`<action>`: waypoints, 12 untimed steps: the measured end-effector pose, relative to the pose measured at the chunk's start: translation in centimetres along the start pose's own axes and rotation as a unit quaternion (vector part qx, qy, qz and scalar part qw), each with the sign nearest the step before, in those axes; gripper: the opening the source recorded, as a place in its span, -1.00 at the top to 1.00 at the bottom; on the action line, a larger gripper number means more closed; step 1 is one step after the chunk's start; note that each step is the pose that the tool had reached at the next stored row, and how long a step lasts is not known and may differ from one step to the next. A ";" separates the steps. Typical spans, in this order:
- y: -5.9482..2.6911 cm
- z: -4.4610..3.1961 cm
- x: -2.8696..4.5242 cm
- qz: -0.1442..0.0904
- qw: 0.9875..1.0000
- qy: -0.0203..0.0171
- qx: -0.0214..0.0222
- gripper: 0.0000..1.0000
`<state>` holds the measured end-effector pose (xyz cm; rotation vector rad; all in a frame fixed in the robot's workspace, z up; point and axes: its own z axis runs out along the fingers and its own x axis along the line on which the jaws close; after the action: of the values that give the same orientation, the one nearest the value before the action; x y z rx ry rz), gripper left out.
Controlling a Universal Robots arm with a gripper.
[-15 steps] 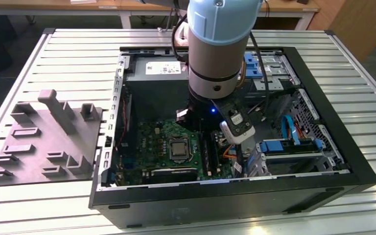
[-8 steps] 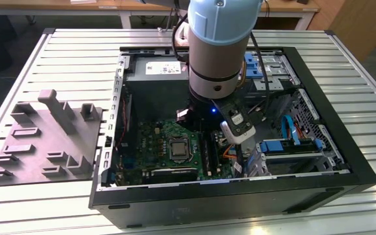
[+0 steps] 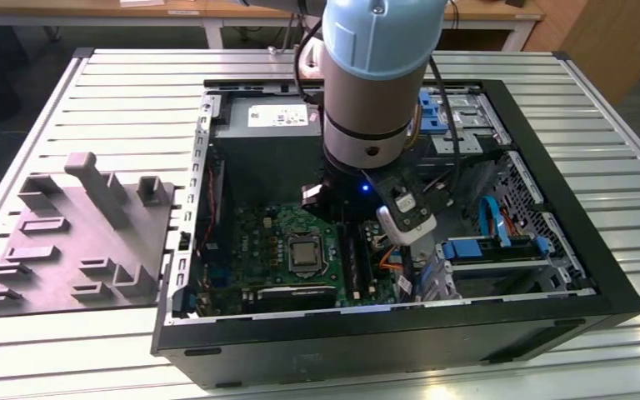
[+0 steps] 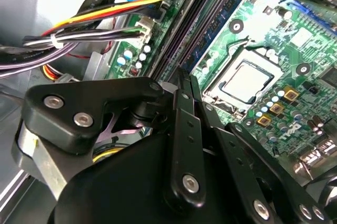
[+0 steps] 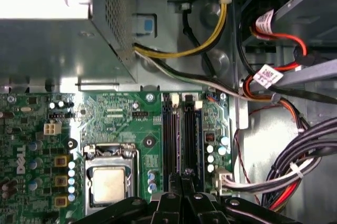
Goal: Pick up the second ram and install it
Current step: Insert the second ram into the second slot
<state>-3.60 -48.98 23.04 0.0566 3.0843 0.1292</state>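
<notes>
The arm reaches down into the open computer case (image 3: 587,279), which lies on the slatted desk (image 3: 131,92). In the first wrist view the gripper (image 5: 182,175) hangs over the near end of the 4 black slot rails (image 5: 170,134) on the motherboard (image 5: 121,113). Its fingers (image 4: 185,129) are drawn narrow, tips almost meeting. I cannot tell whether anything thin is pinched between them. In the second wrist view a blue board edge stands along the rails, and I take this for the second ram (image 4: 224,26). If so, it sits in the slot bank, not loose in the case. Its long axis runs with the rails, straight away from the fingertips, so the fingers stand at one end of it, close above. Room is tight. The processor socket (image 5: 109,184) lies just beside the rails on one flank. A white connector with its wire bundle (image 5: 295,168) lies near the other flank, before the case wall. A grey fixture block (image 3: 76,242) sits on the desk well apart.
</notes>
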 end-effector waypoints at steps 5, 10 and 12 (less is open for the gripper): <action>-0.06 0.02 -0.07 0.000 1.000 0.000 0.000 0.76; -0.17 0.08 -0.16 -0.003 1.000 0.000 0.000 0.76; -0.20 0.11 -0.16 -0.003 1.000 0.000 0.000 0.76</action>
<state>-3.45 -49.17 22.92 0.0464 3.0847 0.1302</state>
